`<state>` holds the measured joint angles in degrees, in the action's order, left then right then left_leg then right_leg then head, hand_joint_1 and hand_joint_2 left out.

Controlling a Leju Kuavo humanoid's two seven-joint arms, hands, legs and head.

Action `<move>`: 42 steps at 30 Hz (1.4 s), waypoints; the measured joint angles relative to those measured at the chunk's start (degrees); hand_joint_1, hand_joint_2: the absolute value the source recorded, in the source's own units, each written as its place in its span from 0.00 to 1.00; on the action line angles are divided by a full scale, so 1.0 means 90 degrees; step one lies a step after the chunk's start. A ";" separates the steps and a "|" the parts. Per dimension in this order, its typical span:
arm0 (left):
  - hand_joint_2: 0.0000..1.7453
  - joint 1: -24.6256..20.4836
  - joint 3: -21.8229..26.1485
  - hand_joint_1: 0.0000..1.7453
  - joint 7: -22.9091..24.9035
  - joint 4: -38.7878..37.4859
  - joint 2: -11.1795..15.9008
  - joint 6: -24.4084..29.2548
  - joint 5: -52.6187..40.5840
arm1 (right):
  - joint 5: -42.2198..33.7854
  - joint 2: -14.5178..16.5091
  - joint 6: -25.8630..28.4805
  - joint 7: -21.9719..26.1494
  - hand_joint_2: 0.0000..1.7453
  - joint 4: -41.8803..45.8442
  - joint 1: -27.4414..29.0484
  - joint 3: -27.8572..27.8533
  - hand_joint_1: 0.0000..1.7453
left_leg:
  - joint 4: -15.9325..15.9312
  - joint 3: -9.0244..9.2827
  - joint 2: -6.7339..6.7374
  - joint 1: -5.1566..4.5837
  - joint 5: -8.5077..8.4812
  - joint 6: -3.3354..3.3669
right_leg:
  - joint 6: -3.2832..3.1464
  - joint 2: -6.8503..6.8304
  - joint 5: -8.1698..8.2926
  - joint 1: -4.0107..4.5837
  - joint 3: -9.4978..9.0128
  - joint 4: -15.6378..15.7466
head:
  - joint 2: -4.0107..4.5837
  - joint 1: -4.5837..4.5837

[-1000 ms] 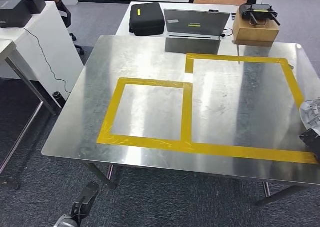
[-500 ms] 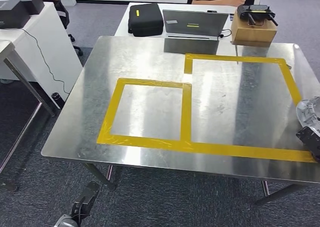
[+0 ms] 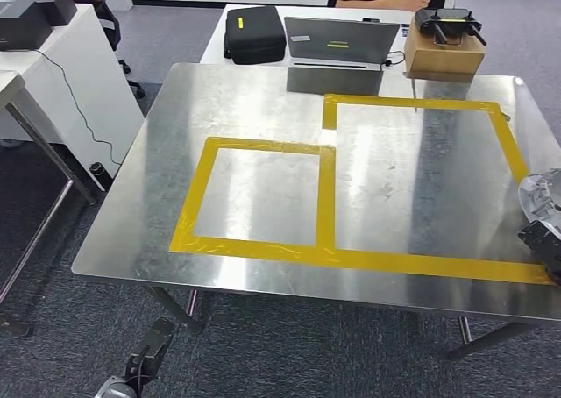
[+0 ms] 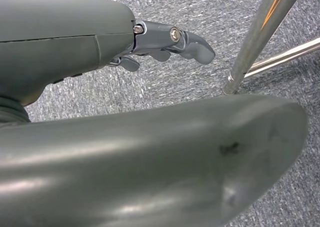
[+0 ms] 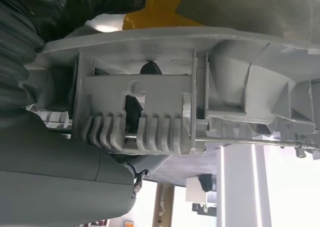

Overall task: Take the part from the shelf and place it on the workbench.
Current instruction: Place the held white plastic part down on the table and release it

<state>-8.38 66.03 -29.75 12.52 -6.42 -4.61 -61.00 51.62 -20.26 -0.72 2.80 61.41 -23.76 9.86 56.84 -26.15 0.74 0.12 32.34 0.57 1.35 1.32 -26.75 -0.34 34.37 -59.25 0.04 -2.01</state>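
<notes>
My right robot hand (image 3: pixel 545 243) grips the grey part (image 3: pixel 541 196) over the table's (image 3: pixel 166 196) right edge. My left robot hand (image 4: pixel 166 42) hangs empty, fingers apart, above the carpet (image 4: pixel 181 87).

Head view: bright, even overhead light, no hard shadows. The steel bench (image 3: pixel 166 196) throws soft, smeared glare, strongest in the far half well ahead of the right hand (image 3: pixel 546 240); the laptop (image 3: pixel 341 39) mirrors in it as a dark patch. Focus is decent mid-frame, slightly soft at the edges, where the right hand is cropped.

Left wrist view: the left hand (image 4: pixel 170 37) is sharp, the carpet (image 4: pixel 170 92) beyond its fingers is grainy but resolved, and the big grey cover nearest the lens is blurred with dull sheen.

Right wrist view: the grey part (image 5: pixel 170 112) against the hand is crisp and evenly lit; the background beyond it is blown out white.
</notes>
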 joint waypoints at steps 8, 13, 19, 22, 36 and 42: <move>0.00 0.0000 0.0000 0.00 0.0000 0.0000 -0.0001 0.0000 0.0000 | -0.0001 0.0000 0.0000 -0.0001 1.00 -0.0014 -0.0005 0.0000 1.00 | 0.0000 0.0000 0.0002 0.0000 0.0000 0.0000 | 0.0000 0.0002 0.0000 0.0000 0.0000 0.0001 | 0.0000 0.0000; 0.00 0.0000 0.0000 0.00 0.0000 0.0000 -0.0001 0.0000 0.0000 | -0.0001 0.0000 0.0000 0.0000 1.00 -0.0024 -0.0008 0.0000 1.00 | 0.0000 0.0000 0.0002 0.0000 0.0000 0.0000 | 0.0000 0.0002 0.0000 0.0000 0.0000 0.0001 | 0.0000 0.0000; 0.00 0.0000 -0.0002 0.00 0.0016 0.0000 -0.0001 -0.0005 -0.0011 | 0.0137 0.0027 -0.0008 0.0110 1.00 -0.0031 -0.0025 0.0031 1.00 | -0.0002 -0.0009 0.0003 0.0004 0.0000 0.0000 | 0.0000 0.0001 0.0001 -0.0001 -0.0005 0.0001 | 0.0000 0.0002; 0.00 -0.0011 -0.0061 0.00 0.0130 0.0000 -0.0015 -0.0024 -0.0081 | 0.0924 0.0309 -0.0126 0.0390 1.00 -0.0036 -0.0242 0.0489 1.00 | -0.0007 -0.0019 0.0054 0.0016 0.0004 -0.0002 | -0.0017 0.0052 0.0011 0.0006 -0.0002 0.0000 | 0.0000 0.0005; 0.00 -0.0101 -0.0276 0.00 0.0228 -0.0002 -0.0052 -0.0015 -0.0073 | 0.0412 0.0821 -0.0073 -0.0037 1.00 0.0336 -0.0721 0.2106 1.00 | -0.0007 -0.0052 -0.0022 0.0022 -0.0029 -0.0018 | -0.0041 -0.0040 0.0018 0.0025 0.0013 0.0006 | 0.0000 0.0001; 0.00 -0.0100 -0.0279 0.00 0.0228 -0.0002 -0.0054 -0.0015 -0.0073 | 0.0413 0.0821 -0.0073 -0.0046 1.00 0.0351 -0.0722 0.2185 1.00 | -0.0007 -0.0055 -0.0022 0.0021 -0.0024 -0.0013 | -0.0040 -0.0039 0.0017 0.0023 0.0013 0.0012 | 0.0000 0.0001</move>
<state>-9.28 63.52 -27.69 12.50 -6.91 -4.74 -61.66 55.33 -12.87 -1.38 2.38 64.57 -30.25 29.52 56.78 -26.64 0.54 0.31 32.13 0.45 0.98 0.97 -26.59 -0.13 34.49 -59.14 0.04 -2.00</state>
